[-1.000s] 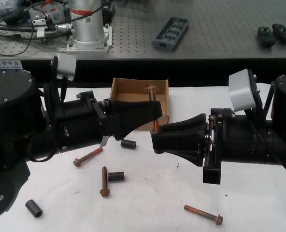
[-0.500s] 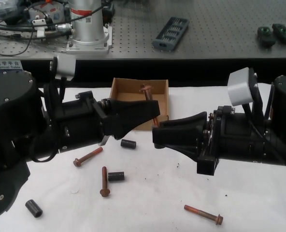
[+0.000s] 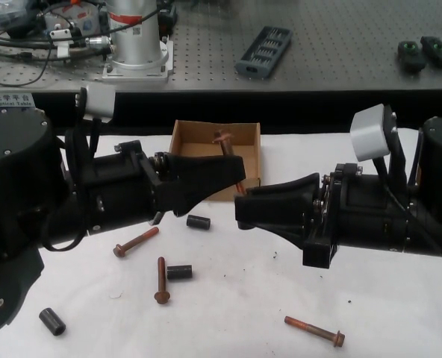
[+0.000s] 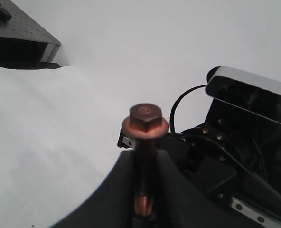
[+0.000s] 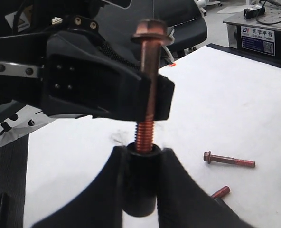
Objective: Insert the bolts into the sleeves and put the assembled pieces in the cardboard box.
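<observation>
My left gripper (image 3: 234, 170) is shut on a copper bolt (image 3: 222, 139), held upright with its hex head up, in front of the cardboard box (image 3: 182, 139). Seen from the left wrist, the bolt (image 4: 145, 127) stands between the black fingers (image 4: 116, 190). My right gripper (image 5: 140, 176) is shut on a black sleeve (image 5: 140, 183) directly under the bolt (image 5: 150, 71). The bolt's threaded tip sits in the sleeve's top opening. In the high view, my right gripper (image 3: 243, 209) is just below and right of the left one.
Loose bolts (image 3: 137, 241) (image 3: 161, 280) (image 3: 315, 330) and loose black sleeves (image 3: 198, 221) (image 3: 179, 272) (image 3: 52, 321) lie on the white cloth. Behind the box is a perforated metal bench with a metal post (image 3: 135, 33) and a black tray (image 3: 263, 49).
The right arm has turned a little, keeping the sleeve under the bolt. The left gripper with the bolt has barely moved.
</observation>
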Controlling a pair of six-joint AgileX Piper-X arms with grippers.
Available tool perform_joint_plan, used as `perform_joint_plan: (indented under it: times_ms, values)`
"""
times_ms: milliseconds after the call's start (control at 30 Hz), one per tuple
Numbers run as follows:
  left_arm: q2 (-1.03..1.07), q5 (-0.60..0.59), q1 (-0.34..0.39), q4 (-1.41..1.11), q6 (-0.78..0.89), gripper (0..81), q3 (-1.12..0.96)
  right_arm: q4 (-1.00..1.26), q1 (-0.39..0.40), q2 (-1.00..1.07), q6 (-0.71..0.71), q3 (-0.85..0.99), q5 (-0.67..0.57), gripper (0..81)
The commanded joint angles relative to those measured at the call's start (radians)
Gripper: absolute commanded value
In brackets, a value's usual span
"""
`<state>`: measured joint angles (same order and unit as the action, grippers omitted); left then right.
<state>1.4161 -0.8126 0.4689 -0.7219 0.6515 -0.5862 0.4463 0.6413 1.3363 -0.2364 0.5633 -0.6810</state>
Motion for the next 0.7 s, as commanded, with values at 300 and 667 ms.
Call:
perform_joint_plan:
  times_ms: [300, 667]
  values:
    - [-0.004, -0.133, 0.014, -0.013, 0.005, 0.6, -0.005, 0.031, -0.010, -0.006, -0.010, 0.010, -0.008, 4.4]
    - [-0.004, -0.168, 0.014, 0.048, 0.019, 0.6, -0.005, -0.018, -0.010, -0.006, 0.035, 0.010, -0.030, 4.4]
